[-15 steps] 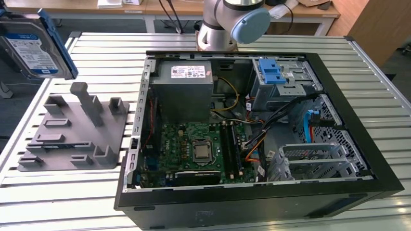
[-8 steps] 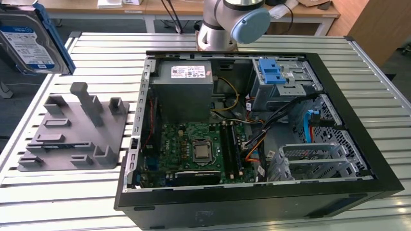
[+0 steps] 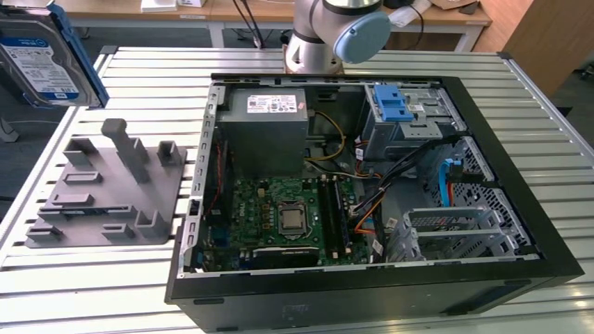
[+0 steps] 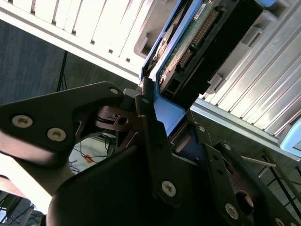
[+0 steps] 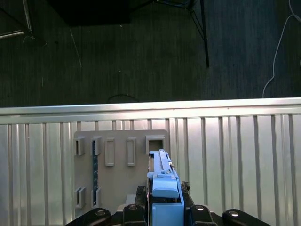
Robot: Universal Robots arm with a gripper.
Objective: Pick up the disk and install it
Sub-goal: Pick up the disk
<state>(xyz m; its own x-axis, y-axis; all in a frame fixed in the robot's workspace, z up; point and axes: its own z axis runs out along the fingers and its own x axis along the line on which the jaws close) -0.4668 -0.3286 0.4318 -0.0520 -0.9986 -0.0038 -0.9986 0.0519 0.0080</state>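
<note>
Flat silver-metal disk (image 3: 42,59), white-and-blue label, blue plastic rails, held on edge in the air above the moulded grey holder (image 3: 107,188), black metal fingers (image 4: 153,141) clamped on its blue end rail, green circuit side bare, slatted metal surface (image 3: 139,69) under the holder.

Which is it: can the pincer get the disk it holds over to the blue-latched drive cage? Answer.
Probably yes. The pincer grips the disk high over the grey fixture, and the computer case lies open, the drive cage uncovered from above. Loose cables beside it might snag.
</note>
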